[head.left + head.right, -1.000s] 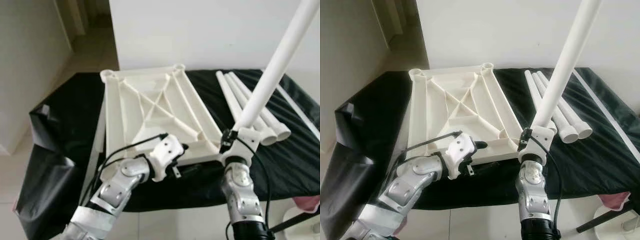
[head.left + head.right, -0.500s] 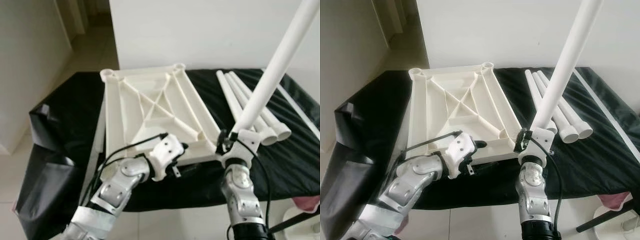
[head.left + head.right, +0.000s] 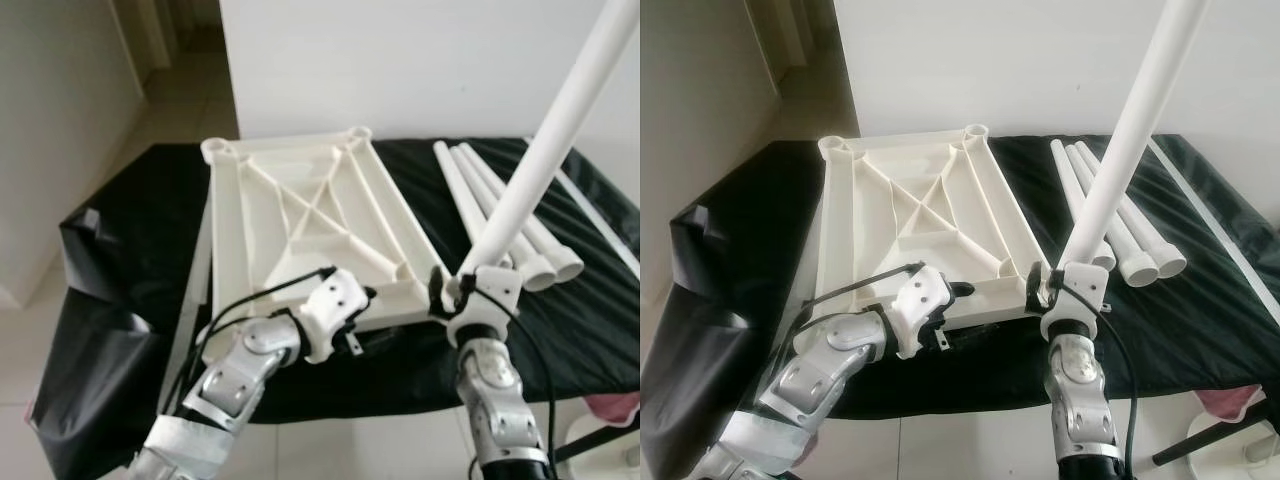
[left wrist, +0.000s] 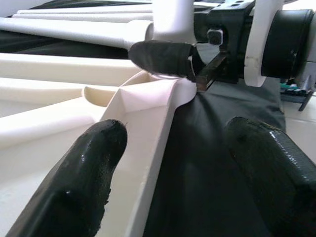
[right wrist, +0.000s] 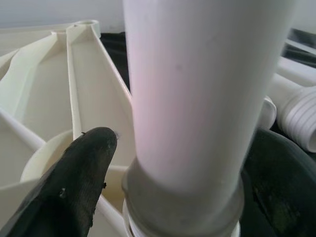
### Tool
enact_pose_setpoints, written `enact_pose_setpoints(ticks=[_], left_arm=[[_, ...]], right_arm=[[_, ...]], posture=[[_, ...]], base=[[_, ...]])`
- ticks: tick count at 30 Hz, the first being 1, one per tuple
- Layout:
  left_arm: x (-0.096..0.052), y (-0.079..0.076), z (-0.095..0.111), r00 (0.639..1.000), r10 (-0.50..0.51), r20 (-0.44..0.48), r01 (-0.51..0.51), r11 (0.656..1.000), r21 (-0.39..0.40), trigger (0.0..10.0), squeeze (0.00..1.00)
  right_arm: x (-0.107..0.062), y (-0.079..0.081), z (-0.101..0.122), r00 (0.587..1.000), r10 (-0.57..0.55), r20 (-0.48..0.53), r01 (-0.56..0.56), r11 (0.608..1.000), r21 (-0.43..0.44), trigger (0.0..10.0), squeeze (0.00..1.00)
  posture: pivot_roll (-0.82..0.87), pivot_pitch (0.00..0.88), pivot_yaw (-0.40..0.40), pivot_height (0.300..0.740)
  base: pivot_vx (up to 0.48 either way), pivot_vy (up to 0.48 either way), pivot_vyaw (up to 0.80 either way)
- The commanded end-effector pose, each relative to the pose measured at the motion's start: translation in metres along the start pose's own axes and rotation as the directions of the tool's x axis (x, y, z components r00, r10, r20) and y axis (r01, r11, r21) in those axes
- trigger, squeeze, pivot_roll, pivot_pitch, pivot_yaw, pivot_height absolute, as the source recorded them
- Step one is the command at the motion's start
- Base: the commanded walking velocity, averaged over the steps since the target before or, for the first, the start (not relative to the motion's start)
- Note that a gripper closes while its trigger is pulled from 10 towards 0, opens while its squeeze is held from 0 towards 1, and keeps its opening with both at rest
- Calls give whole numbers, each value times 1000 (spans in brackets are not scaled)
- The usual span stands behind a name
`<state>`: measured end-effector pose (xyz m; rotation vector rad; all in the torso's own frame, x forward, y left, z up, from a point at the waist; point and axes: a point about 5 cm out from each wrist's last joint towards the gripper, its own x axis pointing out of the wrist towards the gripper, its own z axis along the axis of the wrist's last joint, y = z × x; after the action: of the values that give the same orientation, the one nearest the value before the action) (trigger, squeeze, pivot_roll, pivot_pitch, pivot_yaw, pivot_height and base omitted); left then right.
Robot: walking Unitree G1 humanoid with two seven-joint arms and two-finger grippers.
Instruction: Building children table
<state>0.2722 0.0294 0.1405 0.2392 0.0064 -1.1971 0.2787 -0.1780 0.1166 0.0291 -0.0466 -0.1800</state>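
The white tabletop (image 3: 310, 225) lay upside down, ribs showing, on a black cloth (image 3: 130, 250) spread over the work surface. The right gripper (image 3: 1065, 290) was open around a long white leg (image 3: 1120, 160), which leaned up and away to the right with its lower end at the tabletop's near right corner socket (image 4: 160, 76). The left gripper (image 4: 168, 163) sat at the near edge of the tabletop, its two black fingers (image 4: 74, 192) spread apart, one over the ribbed underside and the other over the cloth, gripping nothing. Three more white legs (image 3: 500, 215) lay side by side on the cloth to the right of the tabletop.
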Motion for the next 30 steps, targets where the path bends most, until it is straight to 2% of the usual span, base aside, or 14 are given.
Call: enact_pose_setpoints(ticks=[1, 7, 13, 17, 30], left_arm=[[0, 0, -3, 999, 30, -14, -30, 999, -11, 10000, 0], [1, -4, -5, 1000, 2, -15, -3, 997, -79, 10000, 0], [0, -4, -5, 1000, 3, -17, -4, 999, -49, 10000, 0], [1, -5, -5, 1000, -2, -19, 1, 999, -46, 10000, 0], [1, -4, -4, 1000, 3, -27, -4, 1000, -31, 10000, 0]], right_arm=[[0, -1, 1, 1000, 19, 12, -19, 1000, 12, 10000, 0], [3, -6, 7, 994, 101, 34, -100, 995, -18, 10000, 0], [8, -15, 9, 980, 198, 30, -195, 978, -79, 10000, 0], [13, -21, 13, 967, 254, 28, -251, 964, -91, 10000, 0], [23, -31, 13, 927, 373, -27, -373, 914, -159, 10000, 0]], posture=[[34, 0, -23, 740], [30, 0, -23, 740], [32, 0, -28, 740], [36, 0, -30, 740], [35, 0, -29, 740]], base=[[0, 0, 0], [0, 0, 0], [0, 0, 0], [0, 0, 0], [0, 0, 0]])
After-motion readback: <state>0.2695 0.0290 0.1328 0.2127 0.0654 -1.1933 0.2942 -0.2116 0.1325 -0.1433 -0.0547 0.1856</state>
